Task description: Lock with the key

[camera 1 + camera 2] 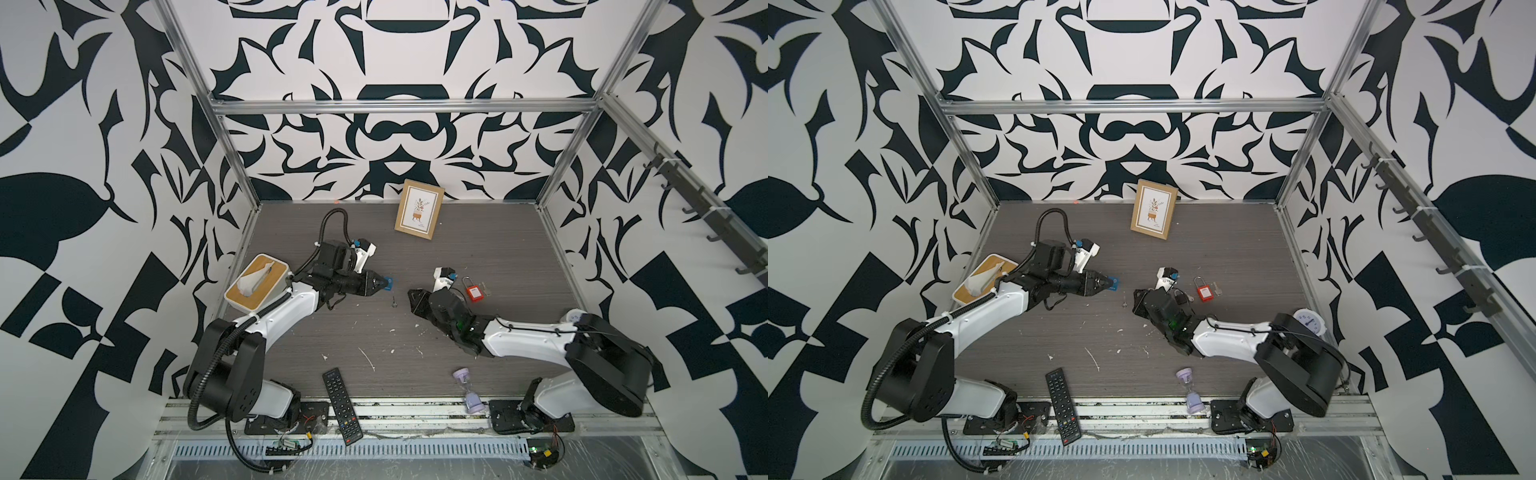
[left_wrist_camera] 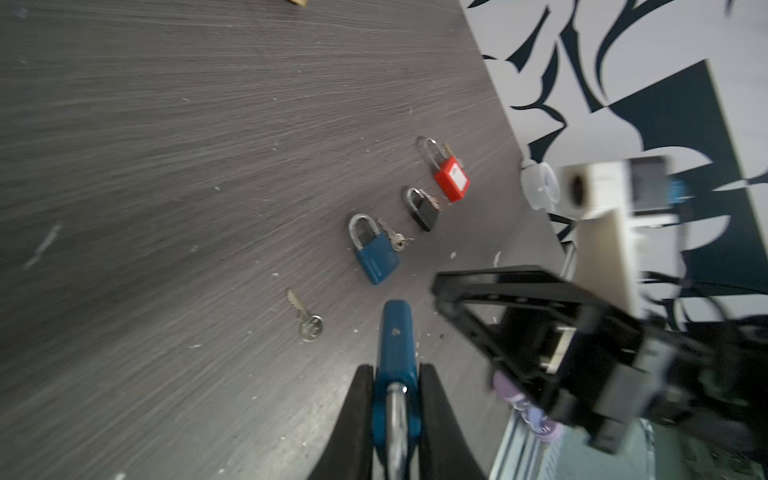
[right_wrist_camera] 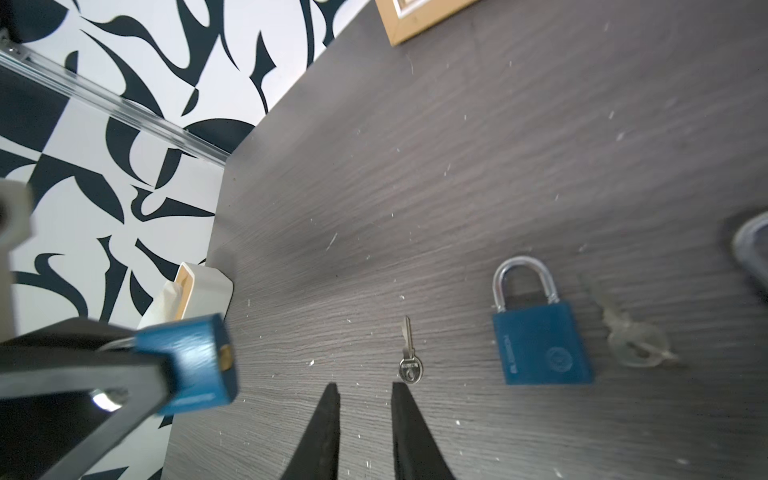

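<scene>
Right gripper (image 3: 365,386): jaws parted a little, nothing between them, tips hanging just short of the loose key (image 3: 409,354). Key lies flat on the tabletop (image 3: 498,145), in line with one finger rather than in the gap. Left gripper (image 2: 395,370) is clamped on a blue padlock (image 2: 394,332) at its shackle end, body sticking out past the tips, looks held off the table. In both top views the held lock sits just left of mid-frame, key slightly below and right of it

Step in hand, as I read it: pick up that key. I'd shift the tips sideways until the round bow is between them, come down till they nearly touch the wood, then pinch the bow only. That leaves the blade free for the keyway (presumably the brass spot on the lock's free end). Thin flat metal on a hard board will likely skate, so close slowly

Don't mix it up with the second blue padlock (image 3: 540,332) and another key (image 2: 397,240) just beside it. Black padlock (image 2: 422,210) and red padlock (image 2: 451,174) continue that row
</scene>
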